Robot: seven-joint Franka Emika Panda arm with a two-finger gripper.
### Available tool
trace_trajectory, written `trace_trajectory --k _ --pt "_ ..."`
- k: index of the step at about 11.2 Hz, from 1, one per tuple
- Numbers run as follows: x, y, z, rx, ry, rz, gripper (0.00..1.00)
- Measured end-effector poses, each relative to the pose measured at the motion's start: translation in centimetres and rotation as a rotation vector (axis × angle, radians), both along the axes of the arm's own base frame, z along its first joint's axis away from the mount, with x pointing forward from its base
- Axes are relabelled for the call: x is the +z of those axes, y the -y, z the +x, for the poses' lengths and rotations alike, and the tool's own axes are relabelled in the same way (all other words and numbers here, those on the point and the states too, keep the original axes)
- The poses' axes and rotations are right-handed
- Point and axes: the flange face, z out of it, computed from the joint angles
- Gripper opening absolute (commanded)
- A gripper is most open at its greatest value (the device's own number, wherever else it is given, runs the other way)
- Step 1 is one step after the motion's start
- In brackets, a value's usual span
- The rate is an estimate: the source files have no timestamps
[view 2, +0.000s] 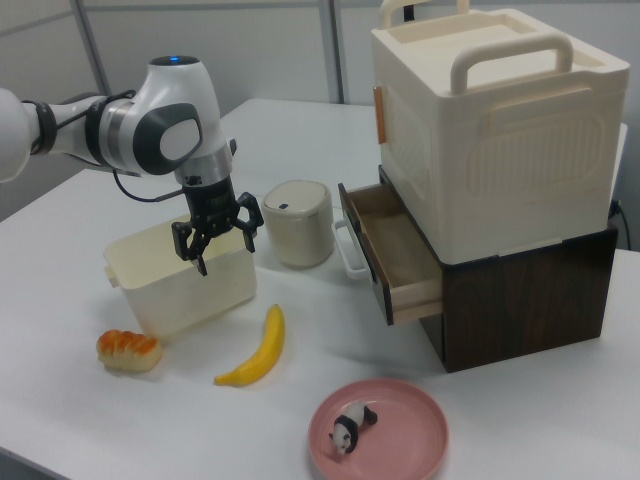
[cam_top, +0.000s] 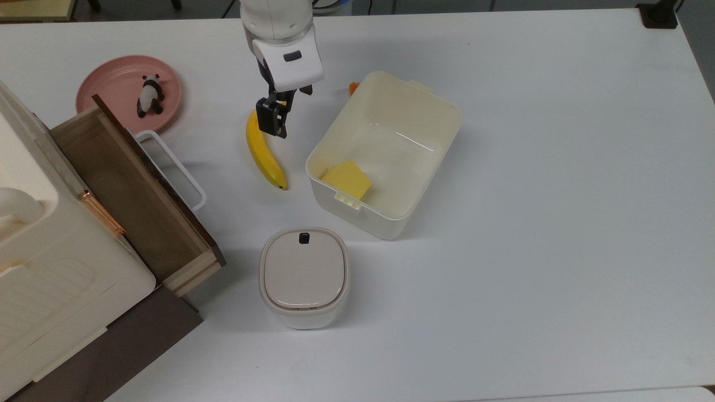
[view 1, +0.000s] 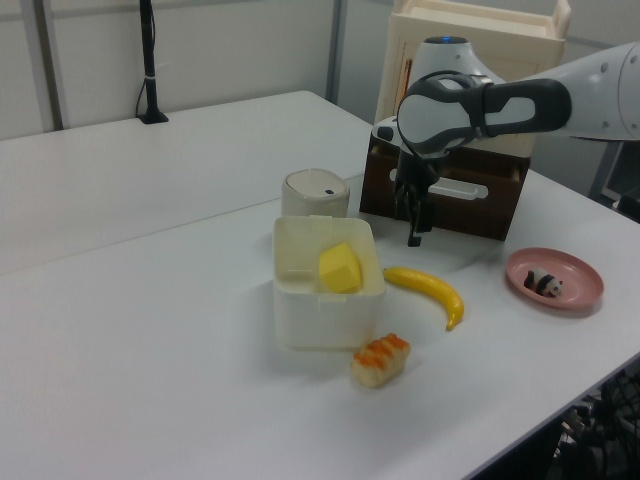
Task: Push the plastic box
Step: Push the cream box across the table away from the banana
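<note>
Three views logged. Top view: my pincer (cam_top: 273, 120) hangs over the upper half of the banana (cam_top: 263, 151), fingers spread wide, pinching nothing. The plastic box (cam_top: 424, 120) sits lidless on the white surface (cam_top: 558, 223) to the top view's right of the banana, apart from my pincer, with a yellow block (cam_top: 347, 180) inside. Lidded bin (cam_top: 304, 276) stands below the box.

Left view: my pincer (view 1: 413, 232) points down above the surface, between the plastic box (view 1: 325, 310) and the cabinet (view 1: 460, 130). A pastry (view 1: 380, 359) lies just beside the box's near wall.

Right view: my pincer (view 2: 200, 262) is in front of the plastic box (view 2: 175, 290); contact cannot be told. Panda figure (view 2: 347, 433) rests on the pink plate (view 2: 410, 415).
</note>
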Motion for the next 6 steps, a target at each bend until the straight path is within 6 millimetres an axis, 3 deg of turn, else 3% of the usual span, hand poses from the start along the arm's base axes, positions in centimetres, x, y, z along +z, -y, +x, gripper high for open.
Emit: trace_trajectory --k 3,6 --pt "-1.4 -0.3 0.0 0.006 -0.013 0.0 1.0" --pt "-2.6 -2.4 -0.3 -0.012 -0.034 -0.001 1.0"
